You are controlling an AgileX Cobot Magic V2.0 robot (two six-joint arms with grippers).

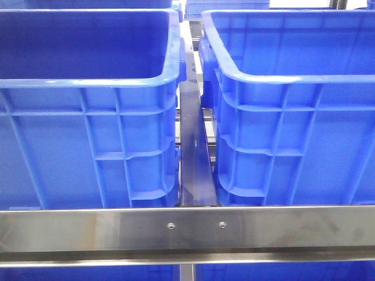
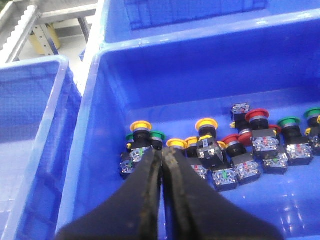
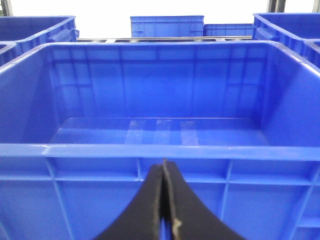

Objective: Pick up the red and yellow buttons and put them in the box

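Front view: two large blue crates are recorded side by side, the left crate (image 1: 88, 117) and the right crate (image 1: 293, 117), parted by a narrow gap with a dark metal strip (image 1: 194, 152) between them. A steel rail (image 1: 187, 229) crosses in front of both. Neither arm is seen in this view.

The crate of parts (image 2: 100, 100) is shown by the left wrist view, a second blue crate (image 2: 30, 125) just beside it. On its floor a loose row of push-buttons is seen: yellow-capped buttons (image 2: 140, 126), red-capped buttons (image 2: 257, 116) and green-capped buttons (image 2: 288, 121), several touching. The left gripper (image 2: 162, 160) hangs above the yellow end of the row, its fingers pressed together and holding nothing.

An empty crate (image 3: 160, 150), taken to be the receiving box, is faced by the right gripper (image 3: 163, 172); its fingers are likewise closed and empty.

The step in hand is judged to be the first pick. The left fingers would need to be opened before descent, and one cap chosen clear of the green neighbour.

No bench top is visible; daylight and further crates (image 3: 167, 26) are seen beyond.
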